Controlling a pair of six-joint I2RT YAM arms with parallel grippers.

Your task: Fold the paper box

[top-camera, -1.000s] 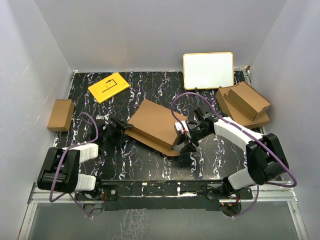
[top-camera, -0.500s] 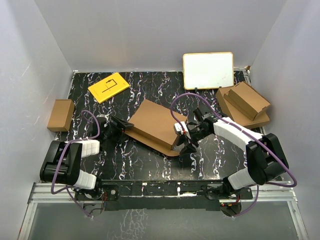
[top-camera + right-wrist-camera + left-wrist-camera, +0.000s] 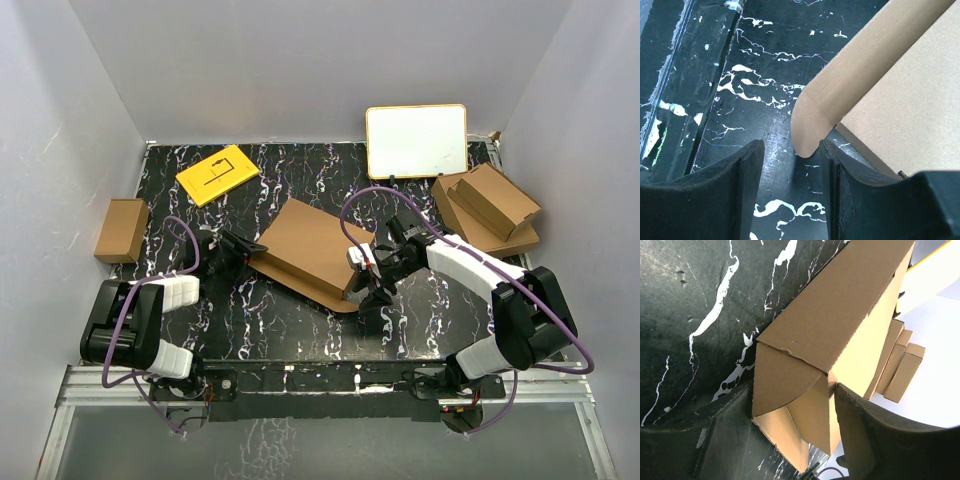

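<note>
The paper box (image 3: 312, 243) lies partly folded and tilted in the middle of the black marbled table. My left gripper (image 3: 243, 248) is at the box's left end. In the left wrist view (image 3: 793, 387) both fingers press the sides of that end, where a rounded flap (image 3: 782, 382) is tucked in. My right gripper (image 3: 366, 284) is at the box's near right corner. In the right wrist view (image 3: 790, 146) it is open, with the rounded tip of a cardboard flap (image 3: 812, 120) between the fingers, close to the right finger and low over the table.
A small brown box (image 3: 121, 229) stands at the left wall. A yellow card (image 3: 217, 174) lies at the back left. A whiteboard (image 3: 416, 140) stands at the back right. Stacked cardboard pieces (image 3: 490, 208) lie at the right, also in the left wrist view (image 3: 900, 367).
My left arm has moved its gripper slightly against the box's left end. The right gripper and the box have barely moved.
</note>
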